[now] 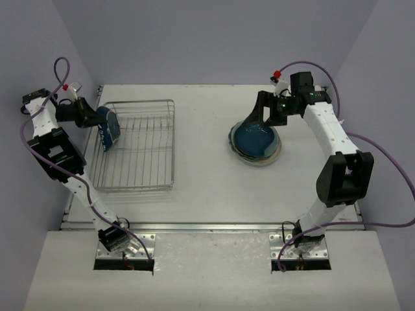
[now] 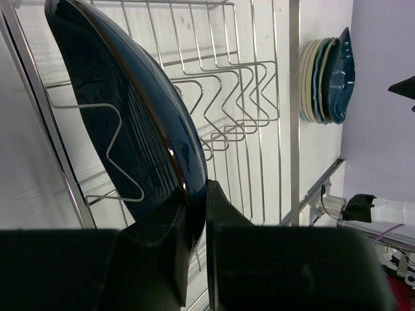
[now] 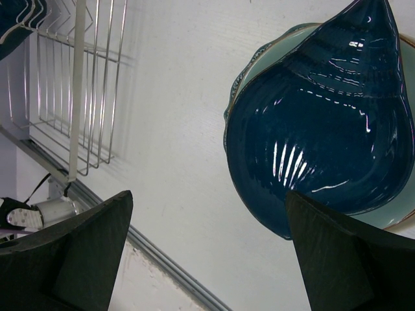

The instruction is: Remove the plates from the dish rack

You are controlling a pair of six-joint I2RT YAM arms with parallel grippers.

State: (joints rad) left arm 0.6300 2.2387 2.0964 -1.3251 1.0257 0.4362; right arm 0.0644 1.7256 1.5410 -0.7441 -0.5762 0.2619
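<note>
My left gripper [image 1: 97, 120] is shut on the rim of the dark navy plate [image 1: 109, 128] and holds it on edge at the left end of the wire dish rack [image 1: 139, 170]. In the left wrist view the navy plate [image 2: 123, 110] stands between my fingertips [image 2: 170, 217], in front of the rack's bars [image 2: 249, 97]. No other plate shows in the rack. A stack of plates [image 1: 256, 144] lies flat on the table at right, with the dark blue teardrop-shaped plate [image 3: 324, 129] on top. My right gripper [image 1: 267, 115] is open and empty just above the stack's far edge.
The rack's end [image 3: 71, 84] shows at the upper left of the right wrist view. The table's front edge rail [image 1: 214, 226] runs between the arm bases. Purple walls close in the left, right and back sides.
</note>
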